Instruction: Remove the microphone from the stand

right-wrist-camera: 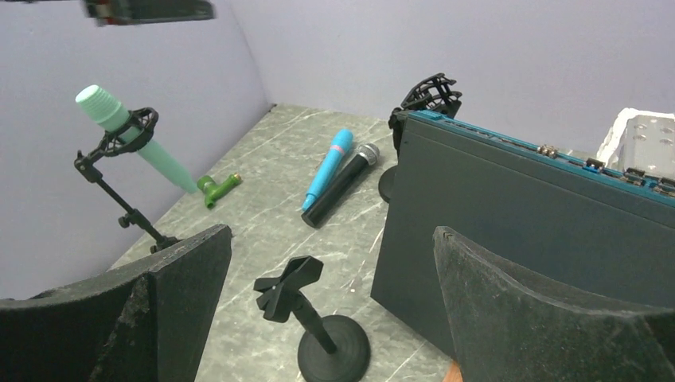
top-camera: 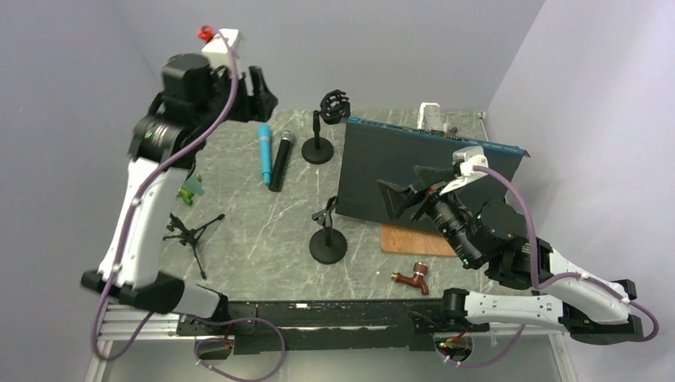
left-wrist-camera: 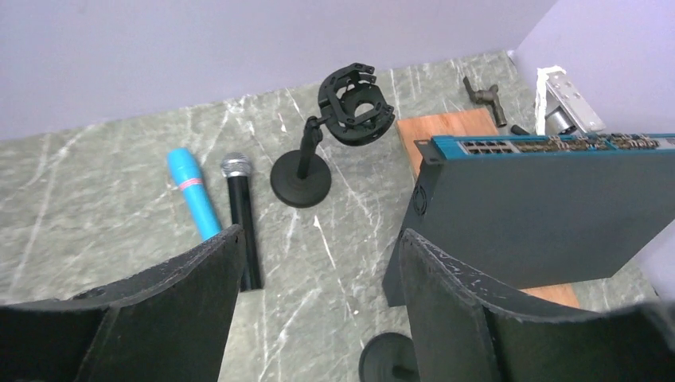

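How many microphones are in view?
3. A green microphone sits in the tripod stand at left; a blue microphone and a black microphone lie side by side on the table. More may hide behind the box.

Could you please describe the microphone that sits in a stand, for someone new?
Go to the table's left side, near the wall, where a thin tripod stands. The pale green microphone is clipped tilted in its top; the blue microphone and black microphone lie flat on the table.
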Controlling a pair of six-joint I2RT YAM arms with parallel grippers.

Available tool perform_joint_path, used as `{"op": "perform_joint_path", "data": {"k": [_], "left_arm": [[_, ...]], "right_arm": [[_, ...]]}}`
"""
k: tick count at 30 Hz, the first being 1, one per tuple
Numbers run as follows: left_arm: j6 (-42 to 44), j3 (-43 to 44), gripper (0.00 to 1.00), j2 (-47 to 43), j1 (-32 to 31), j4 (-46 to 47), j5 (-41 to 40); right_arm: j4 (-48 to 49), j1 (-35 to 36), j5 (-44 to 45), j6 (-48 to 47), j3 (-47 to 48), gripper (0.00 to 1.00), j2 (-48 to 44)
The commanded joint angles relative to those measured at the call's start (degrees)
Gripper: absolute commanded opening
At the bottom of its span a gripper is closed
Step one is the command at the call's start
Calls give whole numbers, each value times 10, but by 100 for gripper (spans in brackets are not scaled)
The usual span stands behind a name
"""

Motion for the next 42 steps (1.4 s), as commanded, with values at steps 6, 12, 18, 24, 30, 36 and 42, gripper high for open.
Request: {"op": "perform_joint_path", "data": {"k": [6, 12, 18, 24, 30, 36, 42], "left_arm": [[79, -216, 75, -263, 3, 62, -122], [87, -338, 77, -399, 3, 75, -309], [43, -367, 74, -425, 3, 54, -469], [-59, -284, 59, -326, 49, -65, -471], [-61, -315, 59, -316, 118, -23, -410], [-78, -344, 59, -307, 142, -4, -389], [-78, -372, 60, -296, 162, 33, -378]], "right_arm": [[36, 1, -21, -31, 18, 100, 19], [42, 0, -22, -44, 14, 100, 24], [50, 0, -34, -53, 18, 100, 42], [46, -1, -42, -53, 24, 100, 53], [40, -1, -35, -42, 17, 100, 41], [41, -2, -32, -44, 16, 100, 38], [49, -4, -35, -48, 12, 100, 44]]}}
